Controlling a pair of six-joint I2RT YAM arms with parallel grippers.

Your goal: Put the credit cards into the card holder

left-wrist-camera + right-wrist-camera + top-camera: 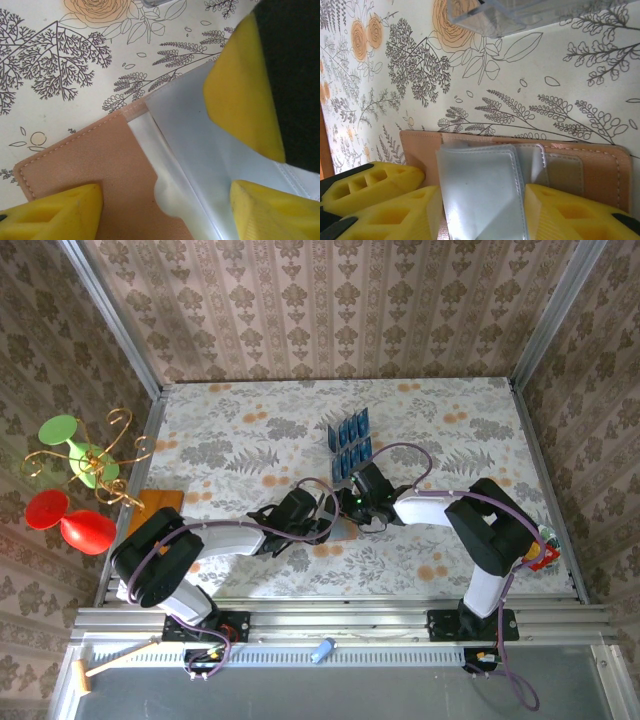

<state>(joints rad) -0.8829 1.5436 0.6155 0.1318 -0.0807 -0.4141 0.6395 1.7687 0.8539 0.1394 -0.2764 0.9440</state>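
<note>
Plainly the step in hand is getting the card holder (600, 165) spread flat with a pocket mouth exposed, since the credit cards (350, 440) stand in the clear rack (520, 15) farther back on the table (250, 430) and none is carried. The card holder lies open at the middle of the table, under both wrists. The left gripper (165, 190) is spread wide, one finger on the tan cover and the other on the pale inner leaf, apparently pinning rather than grasping. The right gripper (482, 192) has its fingers either side of a clear sleeve (480, 175); whether they nip its edges or merely flank it I cannot tell. To do this well, I judge, the left should press evenly so the card holder cannot skate, while the right lifts just one leaf, gently, without creasing it. From above, the wrists cover the card holder almost wholly. The sleeve's lower edge is cut off, and the pocket opening is hard to make out.
</note>
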